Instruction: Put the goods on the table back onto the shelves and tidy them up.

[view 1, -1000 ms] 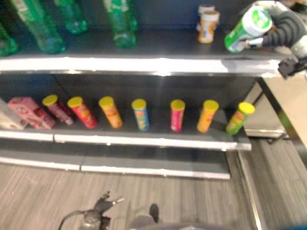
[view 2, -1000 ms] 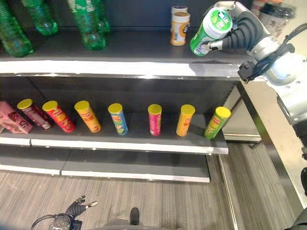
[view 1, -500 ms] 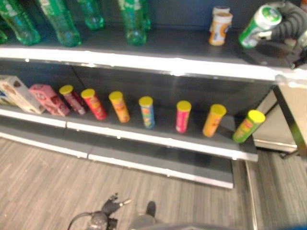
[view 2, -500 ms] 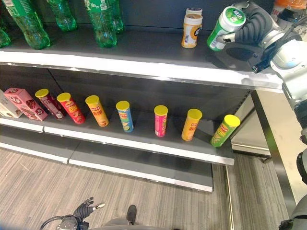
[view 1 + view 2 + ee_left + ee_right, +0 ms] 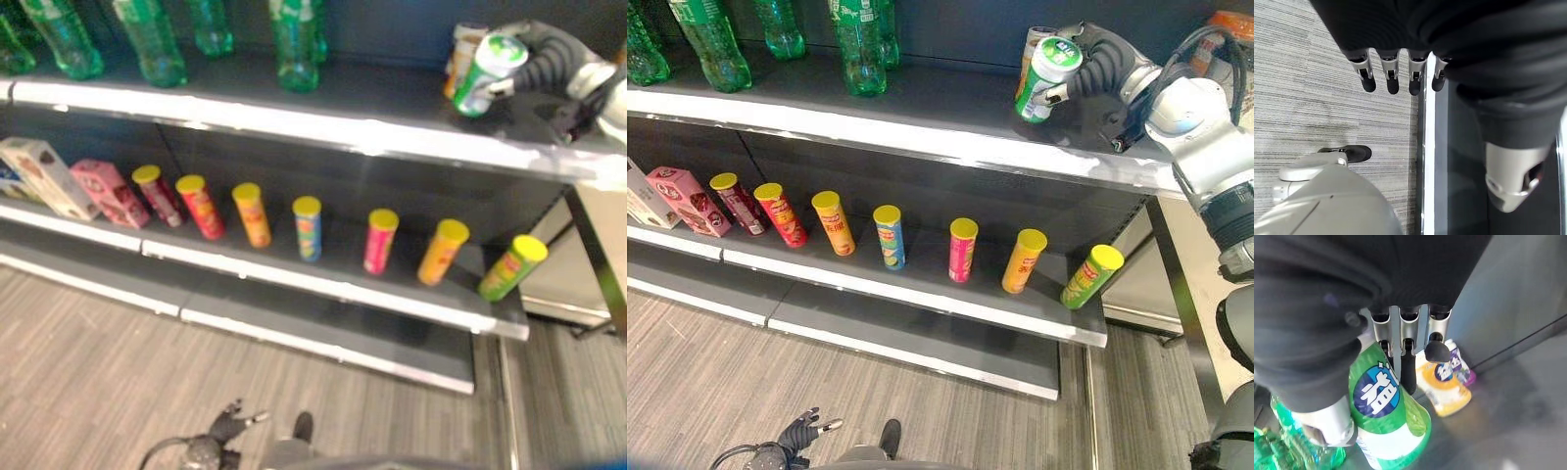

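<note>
Green canister half hides the orange jar behind it; your right hand grips it, tilted over the top shelf; left hand hangs relaxed

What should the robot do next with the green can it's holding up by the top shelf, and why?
Probably lower the green can and stand it upright on the top shelf, beside the orange-and-white jars. The right hand is curled round it, the can looks tilted and not yet settled on the shelf, and bare shelf shows below it. The left hand hangs down by the floor.
</note>
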